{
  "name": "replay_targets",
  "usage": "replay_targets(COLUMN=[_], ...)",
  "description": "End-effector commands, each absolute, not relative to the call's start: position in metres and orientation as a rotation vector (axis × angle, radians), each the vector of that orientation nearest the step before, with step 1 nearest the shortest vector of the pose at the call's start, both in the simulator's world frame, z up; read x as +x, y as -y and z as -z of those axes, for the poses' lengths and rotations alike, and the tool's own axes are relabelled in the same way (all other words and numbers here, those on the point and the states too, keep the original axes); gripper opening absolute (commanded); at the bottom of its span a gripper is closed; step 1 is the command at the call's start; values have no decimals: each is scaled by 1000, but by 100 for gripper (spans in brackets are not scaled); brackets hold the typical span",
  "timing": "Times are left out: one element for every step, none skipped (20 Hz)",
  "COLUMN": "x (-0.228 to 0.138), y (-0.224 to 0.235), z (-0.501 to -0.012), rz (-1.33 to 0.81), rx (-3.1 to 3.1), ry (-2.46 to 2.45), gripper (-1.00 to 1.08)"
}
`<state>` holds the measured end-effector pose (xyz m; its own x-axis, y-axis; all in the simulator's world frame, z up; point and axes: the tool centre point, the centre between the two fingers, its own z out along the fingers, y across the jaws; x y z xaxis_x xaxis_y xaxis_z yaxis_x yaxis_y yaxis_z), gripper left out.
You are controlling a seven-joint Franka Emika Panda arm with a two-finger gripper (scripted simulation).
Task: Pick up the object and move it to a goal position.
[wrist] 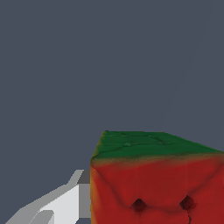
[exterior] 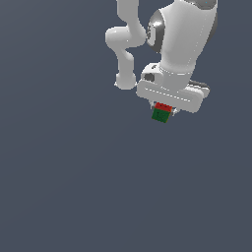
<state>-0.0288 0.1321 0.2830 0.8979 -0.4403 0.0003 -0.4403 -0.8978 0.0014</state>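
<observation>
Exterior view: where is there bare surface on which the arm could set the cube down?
Nearly everywhere. The grey surface is bare across the exterior view's left side and all of the lower part below the cube. Only the upper right is crowded, where the white arm and its gripper, closed on the cube, stand.
</observation>
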Motion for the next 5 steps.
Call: replay_targets(x=[-31,-31,-32,-32,-32], y=[-139,-141,-142,-143,-143], z=[-292,-294,-296,-297,-297], rz=[-1,-1,-1,-1,-1], rx=[3059,3059,3059,3059,3059], ry=[712,712,712,712,712], gripper=[-100,-100,-100,-100,-100])
